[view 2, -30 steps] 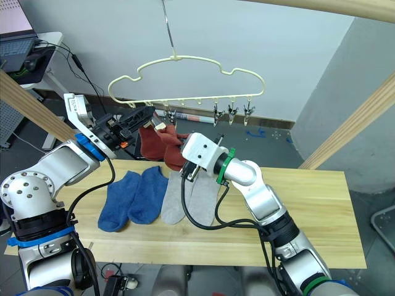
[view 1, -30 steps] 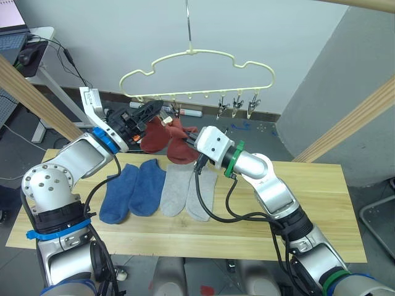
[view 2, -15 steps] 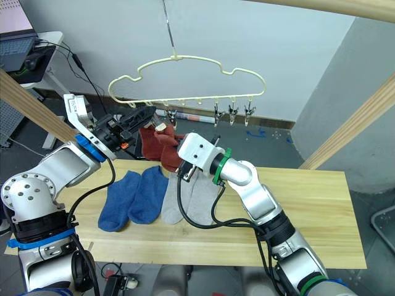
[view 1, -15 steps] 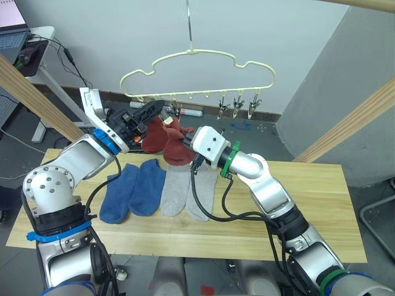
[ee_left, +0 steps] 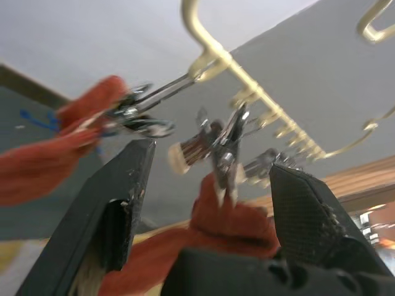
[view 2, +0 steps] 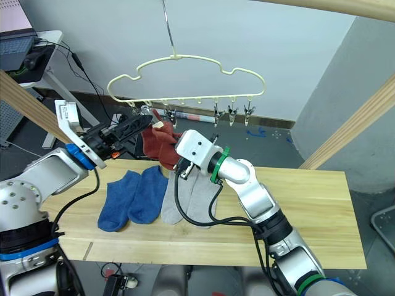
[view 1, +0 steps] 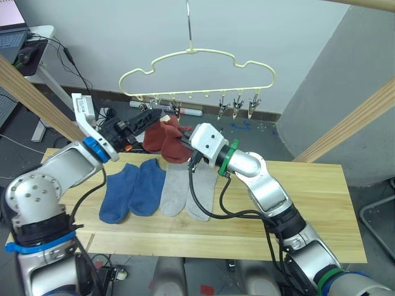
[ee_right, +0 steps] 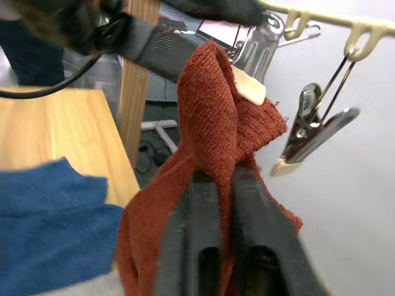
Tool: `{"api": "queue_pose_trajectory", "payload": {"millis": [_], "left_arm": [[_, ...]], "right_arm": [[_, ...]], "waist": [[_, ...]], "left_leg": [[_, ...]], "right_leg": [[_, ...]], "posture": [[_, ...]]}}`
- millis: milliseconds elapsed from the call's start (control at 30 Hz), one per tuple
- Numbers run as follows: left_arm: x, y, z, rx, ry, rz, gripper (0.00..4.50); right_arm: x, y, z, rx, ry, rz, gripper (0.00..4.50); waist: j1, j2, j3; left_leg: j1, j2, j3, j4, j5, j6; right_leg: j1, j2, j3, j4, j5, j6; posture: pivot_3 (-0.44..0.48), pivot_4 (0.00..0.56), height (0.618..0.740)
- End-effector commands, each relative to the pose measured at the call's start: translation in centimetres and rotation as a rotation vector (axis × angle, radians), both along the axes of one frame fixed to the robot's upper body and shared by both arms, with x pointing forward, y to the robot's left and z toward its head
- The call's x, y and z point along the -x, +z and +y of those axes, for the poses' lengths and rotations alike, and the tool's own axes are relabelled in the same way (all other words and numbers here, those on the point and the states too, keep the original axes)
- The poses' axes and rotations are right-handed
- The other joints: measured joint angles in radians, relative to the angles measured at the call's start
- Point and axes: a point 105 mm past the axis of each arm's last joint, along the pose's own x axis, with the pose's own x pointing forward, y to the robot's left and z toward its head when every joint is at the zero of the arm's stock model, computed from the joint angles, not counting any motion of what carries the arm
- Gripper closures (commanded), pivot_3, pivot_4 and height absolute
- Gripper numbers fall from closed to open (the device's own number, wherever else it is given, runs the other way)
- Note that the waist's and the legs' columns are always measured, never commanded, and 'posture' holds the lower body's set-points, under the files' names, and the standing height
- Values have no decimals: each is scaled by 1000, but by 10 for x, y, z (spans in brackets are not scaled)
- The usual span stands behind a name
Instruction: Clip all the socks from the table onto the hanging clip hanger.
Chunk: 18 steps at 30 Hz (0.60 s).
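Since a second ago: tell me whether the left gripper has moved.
Yes. The left gripper has shifted only slightly, judged against the clip hanger; its open fingers now sit just left of the clips.

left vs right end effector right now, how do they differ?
The left end effector is open, its fingers either side of a metal clip on the clip hanger. The right end effector is shut on a rust red sock, holding it up to the clips. Both are raised above the table, close together.
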Motion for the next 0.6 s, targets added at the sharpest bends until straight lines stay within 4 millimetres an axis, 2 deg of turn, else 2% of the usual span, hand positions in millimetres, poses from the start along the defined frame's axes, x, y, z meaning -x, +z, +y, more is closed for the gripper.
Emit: {"api": "queue_pose_trajectory", "payload": {"millis": [33, 133, 300, 433, 567, 600], "left_arm": [[16, 5, 3, -85, -24, -26, 1130], [23, -5, 0, -142, -30, -18, 1130], [31, -23, -12, -209, -29, -20, 1130], [32, -35, -21, -302, 14, -72, 1130], [21, -34, -28, -398, 143, -237, 1130], [20, -33, -33, -398, 148, -279, 1312]], "right_arm": [[5, -6, 1, -44, 30, 81, 2743], [7, -13, -1, -44, 37, 123, 1617], [9, -24, -13, -37, 22, 165, 36], [11, -31, -30, -35, -4, 197, 36], [15, -30, -58, -61, -30, 227, 36], [16, -28, -64, -73, -36, 231, 10]], "waist": [[0, 0, 0], [1, 0, 0], [2, 0, 0], [3, 1, 0], [7, 1, 1], [7, 1, 1]], "left_leg": [[0, 0, 0, 0, 0, 0], [0, -1, 1, -1, 0, 0], [0, 0, 0, -1, -1, 2], [0, -1, 1, -1, -2, 3], [0, -1, 1, -1, -2, 3], [0, -1, 1, -1, -2, 3]], "right_leg": [[0, 0, 0, 0, 0, 0], [0, -1, 0, 0, -2, 3], [-1, 0, 0, 0, -2, 3], [-1, -1, 1, -1, -2, 3], [-1, 0, 1, -1, -2, 3], [-1, -1, 1, -1, -2, 3]], "posture": [[88, 341, 740], [97, 341, 740], [100, 343, 740], [98, 344, 740], [93, 345, 740], [83, 347, 740]]}}
